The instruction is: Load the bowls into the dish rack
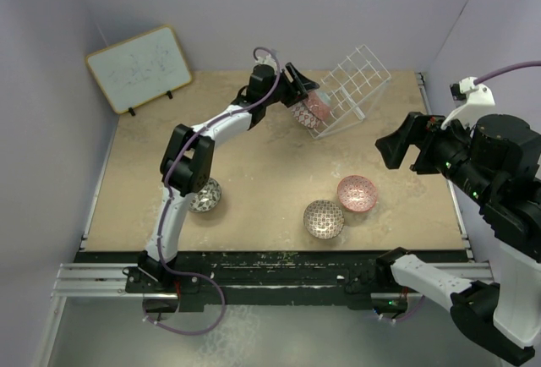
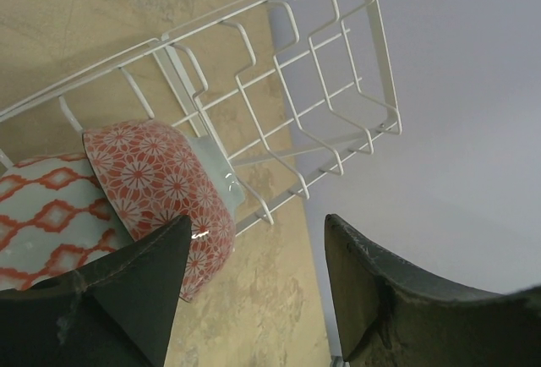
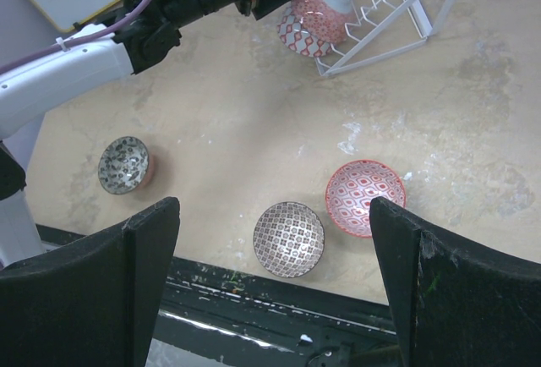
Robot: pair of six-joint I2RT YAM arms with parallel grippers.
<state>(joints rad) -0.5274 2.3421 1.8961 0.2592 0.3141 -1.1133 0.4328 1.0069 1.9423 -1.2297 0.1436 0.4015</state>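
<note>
The white wire dish rack (image 1: 353,86) stands tilted at the back of the table. Two red-patterned bowls lean in its near end, a floral one (image 2: 156,177) in front of a lattice one (image 2: 46,215). My left gripper (image 1: 303,88) hovers beside them, open (image 2: 258,287), with nothing between its fingers. Three bowls sit on the table: a grey-white one (image 1: 204,195) by the left arm, a brownish lattice one (image 1: 324,219) and a pink one (image 1: 357,193) near the front. My right gripper (image 3: 275,274) hangs open high above those two.
A wood-framed whiteboard (image 1: 139,68) leans at the back left. The black rail (image 1: 279,265) with the arm bases runs along the near edge. Lilac walls close in the table on three sides.
</note>
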